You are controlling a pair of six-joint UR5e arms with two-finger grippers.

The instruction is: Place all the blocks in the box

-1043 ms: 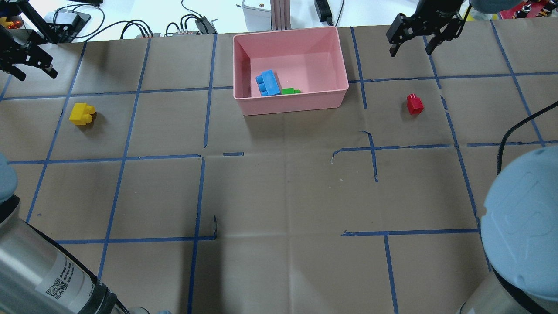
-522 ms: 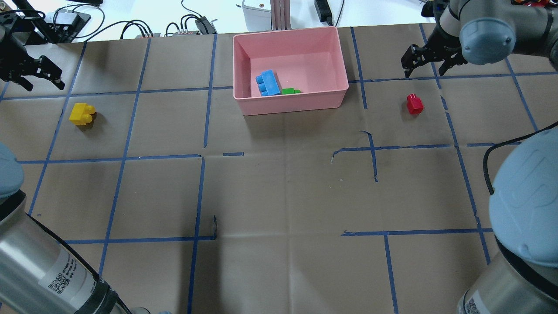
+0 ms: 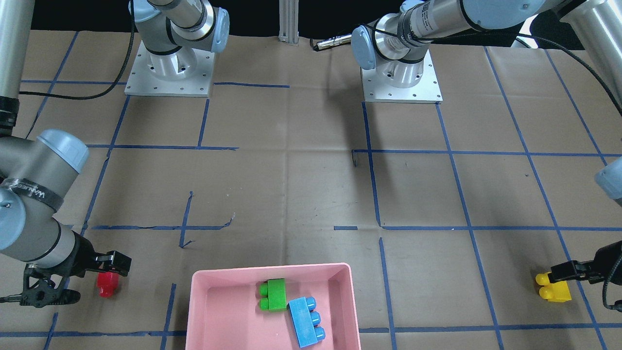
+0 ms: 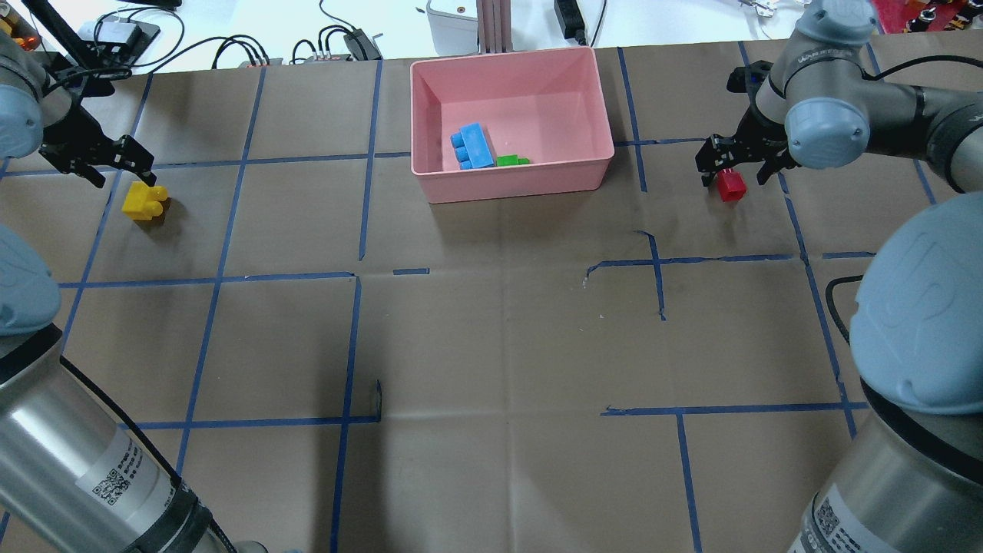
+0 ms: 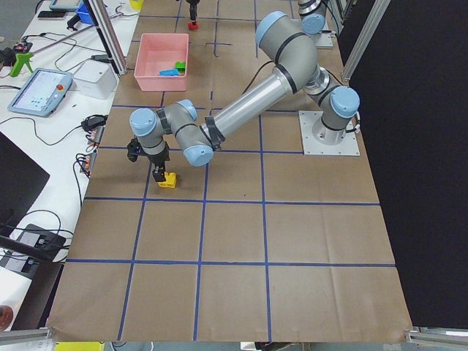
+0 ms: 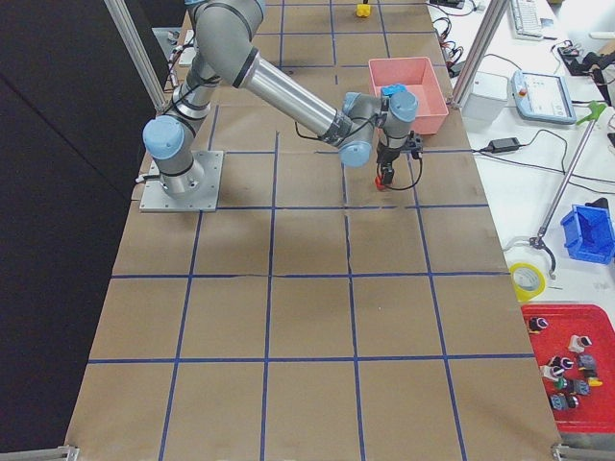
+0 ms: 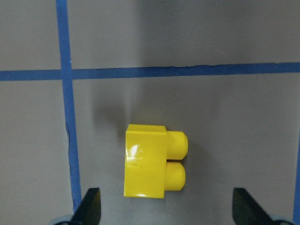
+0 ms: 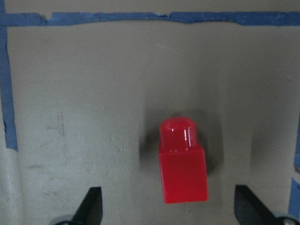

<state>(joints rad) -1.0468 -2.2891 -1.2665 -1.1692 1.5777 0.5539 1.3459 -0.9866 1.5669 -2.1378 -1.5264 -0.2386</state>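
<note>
Step in hand: paired pick of the last two loose bricks, both arms at pre-grasp. The left gripper [image 4: 121, 170] hangs over the yellow two-stud brick [image 7: 146, 161], which lies on its side near the worktop's far left corner. Its jaws are spread wide and the fingertips are well clear either side. The right gripper [image 4: 733, 173] is likewise spread wide over the red one-stud brick [image 8: 183, 164], also on its side, toward the far right of the worktop. Neither brick is touched. Judged next move: centre each brick between the fingers, lower to table level, close, then lift and carry inward. The yellow would be pinched stud tips against base, so slip is a risk. The pink box [image 4: 513, 187] sits mid far edge and holds the blue three-stud brick [image 4: 472, 146] and the green brick [image 4: 511, 160] side by side near its robot-side wall. Task judged half done.
</note>
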